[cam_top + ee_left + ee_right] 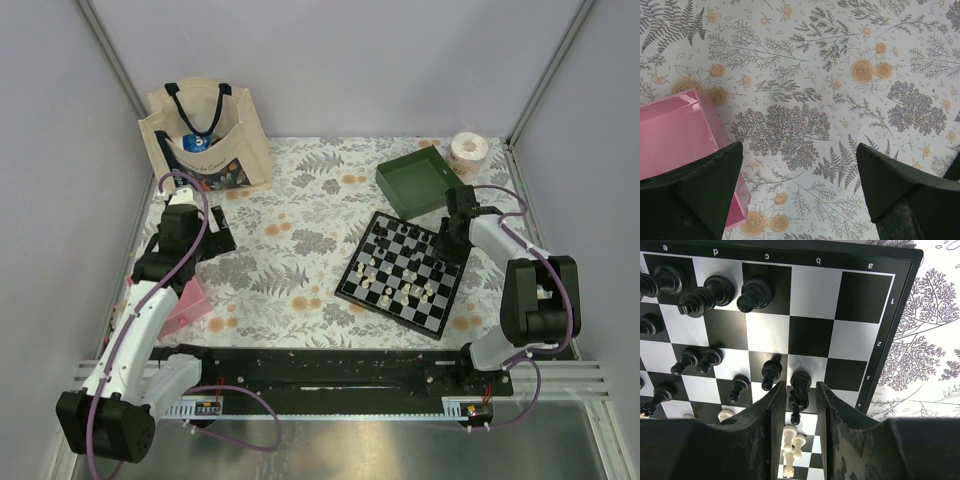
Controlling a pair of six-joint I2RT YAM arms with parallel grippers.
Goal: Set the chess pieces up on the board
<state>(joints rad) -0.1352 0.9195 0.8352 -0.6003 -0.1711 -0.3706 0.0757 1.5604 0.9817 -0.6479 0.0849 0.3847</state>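
Floral table [300, 200] from above: the board [436, 318] lies right of centre, chess pieces [400, 285] jumbled on it. Left wrist: left hand [797, 150] spread wide, empty, beside a pink box [675, 130]. Right wrist: right hand [800, 386] brackets a black piece [801, 377] — pinched or not, I cannot tell. Likely a pick; next needs a firm clench, straight lift.

A pink box [680, 135] lies on the floral-covered desk [805, 90], just left of the left pincer [799, 147]. A cream tote bag [205, 140] stands beyond that pincer. A green tray [418, 180] and a pale roll [467, 150] sit beyond the right pincer [447, 238].
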